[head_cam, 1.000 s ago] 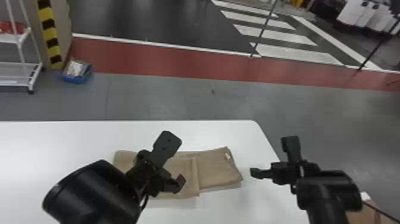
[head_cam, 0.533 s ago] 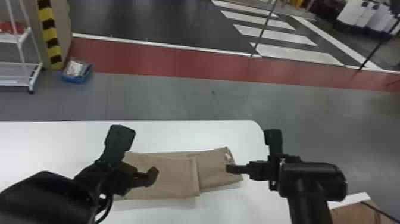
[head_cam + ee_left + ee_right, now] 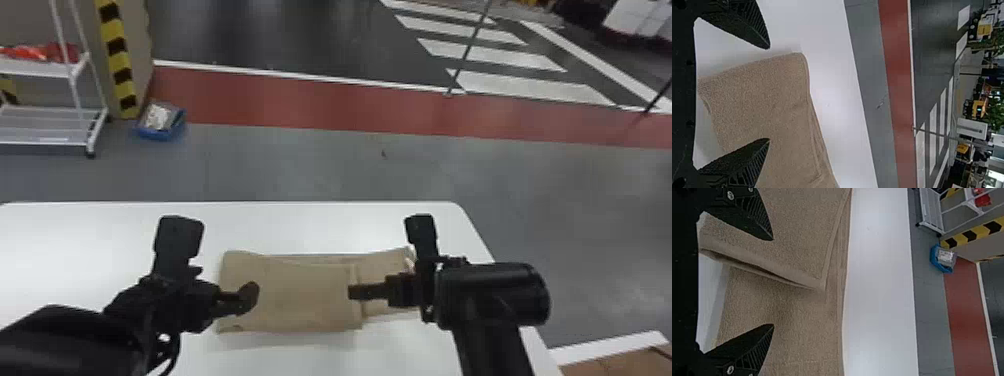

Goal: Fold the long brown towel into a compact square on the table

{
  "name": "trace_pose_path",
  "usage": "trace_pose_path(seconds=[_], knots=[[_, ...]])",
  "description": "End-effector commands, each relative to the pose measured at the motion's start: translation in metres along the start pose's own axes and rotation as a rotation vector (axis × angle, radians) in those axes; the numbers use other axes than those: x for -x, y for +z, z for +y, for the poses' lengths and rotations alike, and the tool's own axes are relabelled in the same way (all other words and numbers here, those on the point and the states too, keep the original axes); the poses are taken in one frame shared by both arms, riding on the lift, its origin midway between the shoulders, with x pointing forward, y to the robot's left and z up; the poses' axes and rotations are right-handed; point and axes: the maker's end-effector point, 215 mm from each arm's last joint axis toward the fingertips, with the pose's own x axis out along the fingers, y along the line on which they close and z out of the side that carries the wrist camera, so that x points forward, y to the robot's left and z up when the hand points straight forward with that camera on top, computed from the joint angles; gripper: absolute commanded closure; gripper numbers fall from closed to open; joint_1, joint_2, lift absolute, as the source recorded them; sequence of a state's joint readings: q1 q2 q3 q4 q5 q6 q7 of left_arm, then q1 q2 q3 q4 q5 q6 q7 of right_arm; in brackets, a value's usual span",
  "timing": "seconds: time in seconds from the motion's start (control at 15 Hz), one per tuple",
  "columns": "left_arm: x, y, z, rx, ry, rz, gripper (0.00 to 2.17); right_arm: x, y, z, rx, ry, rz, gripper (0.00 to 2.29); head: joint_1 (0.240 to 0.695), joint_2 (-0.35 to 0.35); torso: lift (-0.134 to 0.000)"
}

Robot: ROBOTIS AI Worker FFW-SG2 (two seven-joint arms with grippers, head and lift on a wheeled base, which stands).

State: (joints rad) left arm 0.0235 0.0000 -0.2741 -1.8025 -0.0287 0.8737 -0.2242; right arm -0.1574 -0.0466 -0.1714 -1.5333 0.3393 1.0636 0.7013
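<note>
On the white table lies the brown towel (image 3: 310, 295), folded with its upper layer ending at a hemmed edge right of centre and a lower layer extending to the right. My left gripper (image 3: 220, 280) is over the towel's left end; in the left wrist view the left gripper (image 3: 769, 94) is open, with the folded towel end (image 3: 762, 94) between and beyond its fingers. Above the towel's right part is my right gripper (image 3: 385, 270). In the right wrist view the right gripper (image 3: 773, 282) stands open around the hemmed edge (image 3: 789, 276) of the upper layer.
The white table (image 3: 310, 225) has its far edge behind the towel and its right edge near my right arm. Beyond on the floor are a blue bin (image 3: 160, 125) and a white rack (image 3: 75, 70). A cardboard box (image 3: 620, 360) stands at lower right.
My left gripper has moved left, off the towel's middle to its left end. The right gripper has moved left from beside the towel to over its right part.
</note>
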Motion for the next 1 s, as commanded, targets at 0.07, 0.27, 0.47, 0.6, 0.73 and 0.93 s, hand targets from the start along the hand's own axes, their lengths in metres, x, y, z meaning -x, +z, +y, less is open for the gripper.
trace_pose_path(seconds=[0.07,0.27,0.47,0.6,0.73,0.93], knots=[[0.000,-0.001,-0.001,0.003,-0.004,0.001,0.04,-0.002,-0.012,0.008,-0.007,-0.010,0.068,0.19,0.695,-0.243,0.000],[0.001,-0.002,-0.001,0.004,-0.008,0.004,0.04,-0.006,-0.012,0.013,0.004,-0.017,0.090,0.23,0.695,-0.241,0.000],[0.001,-0.007,0.003,0.011,-0.002,0.014,0.04,-0.010,-0.016,0.016,-0.001,-0.023,0.127,0.28,0.695,-0.234,0.000],[0.001,-0.008,0.003,0.012,-0.008,0.015,0.04,-0.007,-0.017,0.013,-0.006,-0.036,0.141,0.28,0.695,-0.229,0.000],[0.001,-0.008,0.004,0.012,-0.005,0.015,0.04,-0.008,-0.026,0.013,-0.016,-0.045,0.180,0.28,0.695,-0.230,0.000],[0.001,-0.007,0.005,0.013,-0.005,0.014,0.04,-0.013,-0.031,0.011,-0.009,-0.055,0.199,0.29,0.695,-0.232,0.000]])
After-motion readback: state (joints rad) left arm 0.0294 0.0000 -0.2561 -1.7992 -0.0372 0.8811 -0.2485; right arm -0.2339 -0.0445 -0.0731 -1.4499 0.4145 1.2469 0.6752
